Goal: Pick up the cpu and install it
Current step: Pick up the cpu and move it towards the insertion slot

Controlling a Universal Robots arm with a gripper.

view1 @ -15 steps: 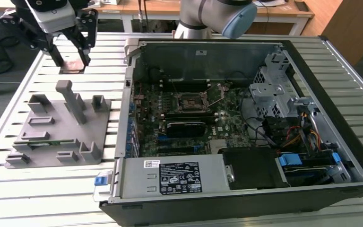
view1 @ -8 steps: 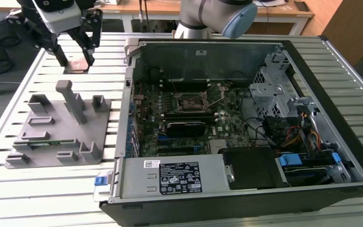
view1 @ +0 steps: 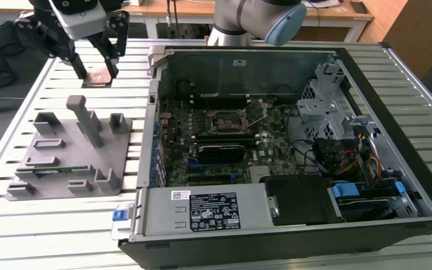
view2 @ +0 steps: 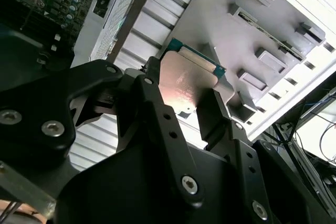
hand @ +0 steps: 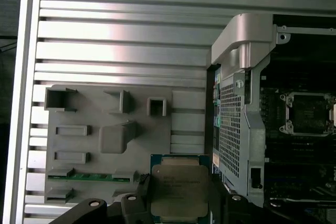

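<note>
The cpu (hand: pixel 179 187), a flat square chip with a silver-grey top and a thin green rim, sits between my gripper's (hand: pixel 179 199) two black fingers. In the second wrist view the cpu (view2: pixel 186 77) shows its shiny face, with a finger (view2: pixel 212 116) pressed on each side. In the exterior view my gripper (view1: pixel 99 70) hangs above the slatted table at the far left, shut on the cpu (view1: pixel 98 77), clear of the open computer case (view1: pixel 152 84). The black square socket (view1: pixel 227 121) on the motherboard stands open and bare.
A grey parts holder (view1: pixel 73 152) with upright posts and a green memory stick lies on the table (view1: pixel 73 225) just below my gripper. Inside the case are drive cages (view1: pixel 328 107), cables and a power supply (view1: pixel 216 208). The arm's base (view1: pixel 253 22) stands behind the case.
</note>
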